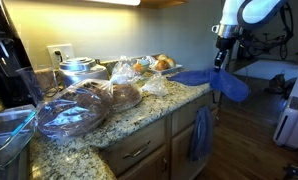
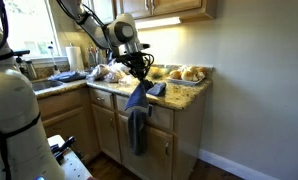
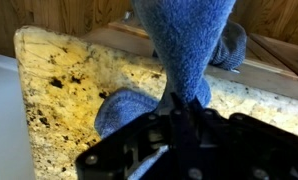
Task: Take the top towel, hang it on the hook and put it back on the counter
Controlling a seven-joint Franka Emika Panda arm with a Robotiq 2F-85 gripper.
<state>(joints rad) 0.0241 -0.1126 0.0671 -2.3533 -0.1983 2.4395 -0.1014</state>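
Note:
My gripper (image 1: 222,62) is shut on the top towel (image 1: 214,82), a bright royal-blue cloth. The towel hangs from the jaws at the front edge of the counter (image 1: 139,120), with its lower part spread at counter height. In an exterior view the gripper (image 2: 139,74) holds the towel (image 2: 137,98) draped over the counter's front edge (image 2: 184,86). In the wrist view the towel (image 3: 184,50) runs down from the jaws (image 3: 179,105) over the granite (image 3: 69,80). No hook is visible.
A second blue towel (image 3: 232,45) lies on the counter end (image 2: 157,89). A duller grey-blue towel (image 1: 201,130) hangs on the cabinet front (image 2: 137,132). Bagged bread (image 1: 89,105), rolls (image 2: 189,73) and pots (image 1: 77,68) crowd the counter.

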